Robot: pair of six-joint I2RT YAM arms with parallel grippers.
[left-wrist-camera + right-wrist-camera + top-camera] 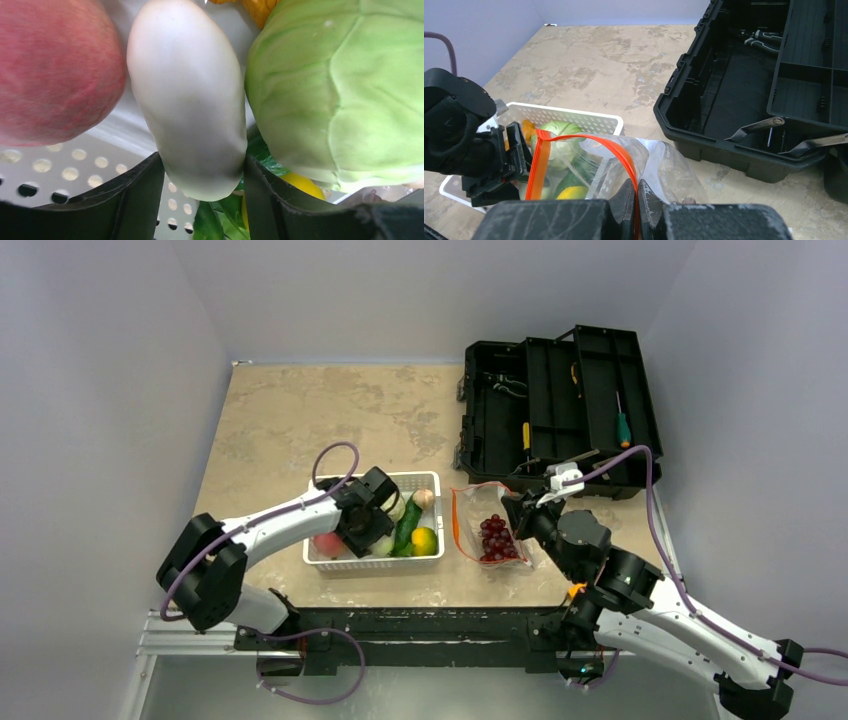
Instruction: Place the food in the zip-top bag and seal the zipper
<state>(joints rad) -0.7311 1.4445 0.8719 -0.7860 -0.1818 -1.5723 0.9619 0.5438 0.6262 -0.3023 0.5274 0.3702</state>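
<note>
Left gripper (pixel 203 162) clasps the white radish (pixel 185 90) in the basket (pixel 400 563). Right gripper (pixel 637 195) pinches the zip-top bag (pixel 664 165) at its zipper (pixel 535 165)

Your top camera high above the near edge of the table (pixel 300 410), looking down on all of it, left wrist camera pressed close on the white radish (pixel 187 100), right wrist camera low over the zip-top bag (pixel 659 165), sharing basket (pixel 574 116) and toolbox (pixel 724 100) with the top view.
</note>
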